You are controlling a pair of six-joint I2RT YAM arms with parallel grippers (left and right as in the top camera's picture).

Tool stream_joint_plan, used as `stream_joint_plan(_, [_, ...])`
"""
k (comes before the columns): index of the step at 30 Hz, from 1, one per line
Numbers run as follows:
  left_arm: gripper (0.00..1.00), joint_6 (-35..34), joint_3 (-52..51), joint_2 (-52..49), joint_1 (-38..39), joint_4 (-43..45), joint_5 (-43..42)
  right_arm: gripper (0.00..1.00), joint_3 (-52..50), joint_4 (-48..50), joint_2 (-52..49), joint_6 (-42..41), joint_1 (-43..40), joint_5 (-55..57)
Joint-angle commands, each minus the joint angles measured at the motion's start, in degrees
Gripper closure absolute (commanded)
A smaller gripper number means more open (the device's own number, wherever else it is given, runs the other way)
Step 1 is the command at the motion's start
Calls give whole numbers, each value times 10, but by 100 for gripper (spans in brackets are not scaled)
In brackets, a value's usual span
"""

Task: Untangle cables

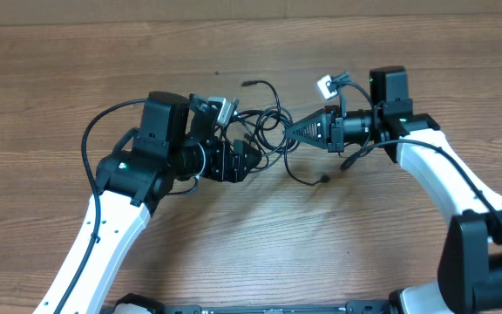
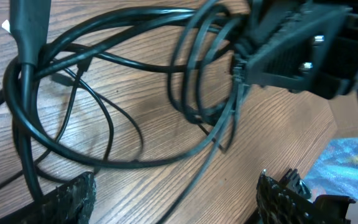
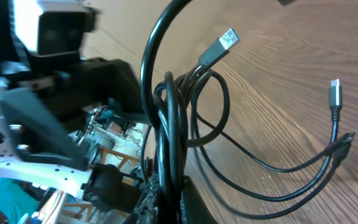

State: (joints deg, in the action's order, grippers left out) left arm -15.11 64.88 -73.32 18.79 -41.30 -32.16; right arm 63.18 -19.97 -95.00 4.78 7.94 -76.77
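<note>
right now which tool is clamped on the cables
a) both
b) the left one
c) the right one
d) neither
c: the right tool is shut on the bundle of cables running into it, while the left tool stands wide open.

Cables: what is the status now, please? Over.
Left gripper: jaws open, empty. Right gripper: jaws shut on cables. Tangle not yet undone; loose ends lie on wooden table.

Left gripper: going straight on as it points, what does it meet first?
Probably the cables: their loops lie just ahead of the open left gripper. Behind them sits the right gripper, shut on the same bundle. Height is unclear; it could skim over the loops.
</note>
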Motion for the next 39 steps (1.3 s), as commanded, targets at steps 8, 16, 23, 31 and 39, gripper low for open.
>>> stream_joint_plan(8, [19,-8,9,-5,24,47,-9,96,17,2,29,-7,18,-42])
stream_joint_plan(16, [18,-8,9,-5,34,50,-9,96,17,-3,29,-8,23,24])
stream_joint_plan(23, [12,-8,9,-5,34,-38,-14,96,17,-2,29,-34,13,84])
stream_joint_plan(31, [13,-5,9,-4,33,-3,-169,96,17,-10,29,-35,13,103])
stream_joint_plan(39, [2,-3,9,-5,34,31,28,96,17,-44,29,-30,13,83])
